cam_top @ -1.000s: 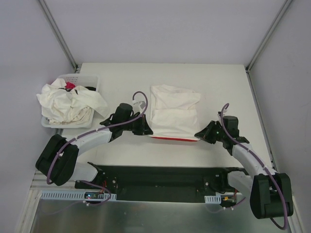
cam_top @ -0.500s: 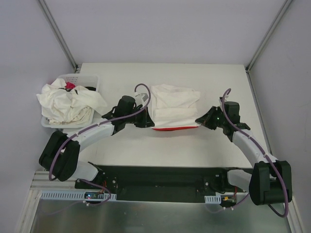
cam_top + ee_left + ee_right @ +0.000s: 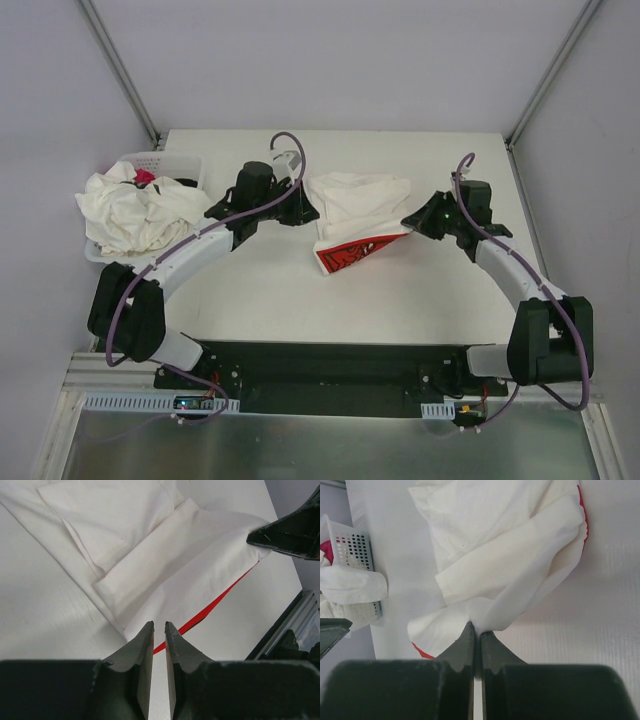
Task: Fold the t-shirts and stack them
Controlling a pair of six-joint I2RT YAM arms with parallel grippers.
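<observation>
right pincer (image 3: 475,628) tight on edge of t-shirt (image 3: 492,565)

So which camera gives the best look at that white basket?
The top external view: it takes in all of the basket, heaped with crumpled shirts. The right wrist view catches only one perforated corner at its left edge; the left wrist view misses it entirely.

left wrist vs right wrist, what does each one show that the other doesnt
Only left wrist: the left tool up close, its jaws a slit apart and empty, and a metal rail past the table edge.
Only right wrist: the basket with crumpled shirts.
Both: the folded shirt, the red layer under it, the table, and the right tool at the shirt's corner.
</observation>
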